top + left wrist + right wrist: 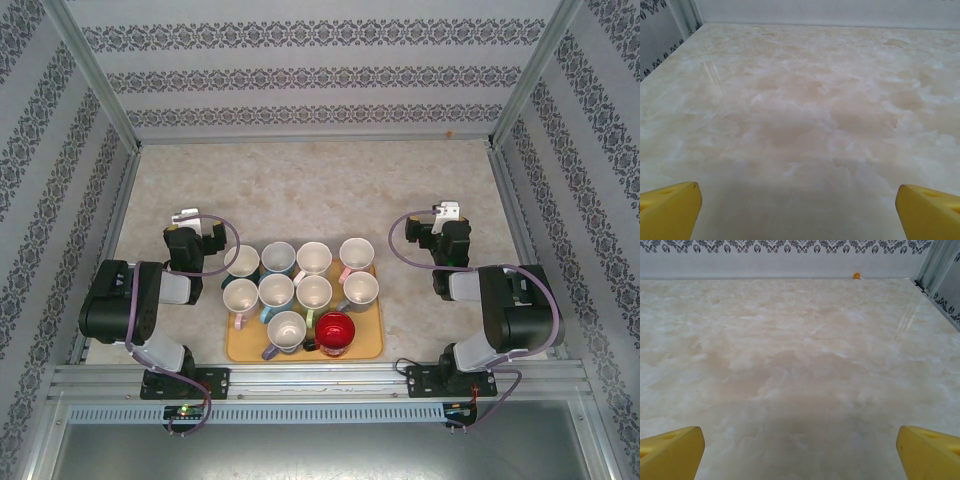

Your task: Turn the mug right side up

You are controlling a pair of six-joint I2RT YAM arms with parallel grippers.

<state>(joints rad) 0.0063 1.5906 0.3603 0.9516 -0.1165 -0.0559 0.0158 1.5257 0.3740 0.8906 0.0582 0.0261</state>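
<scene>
One red mug (335, 333) sits in the near row of the orange tray (371, 341), seemingly bottom-up, with nine pale mugs (313, 292) beside and behind it standing mouth-up. The top view takes in the tray, while both wrist views look across marbled bench (805, 110); the right one also catches a small orange thing (856, 275) by the far wall. Left arm (130, 300) and right arm (510, 315) fold either side of the tray. Their jaws are released, with yellow fingertips (670, 210) (927, 452) spread wide.
</scene>
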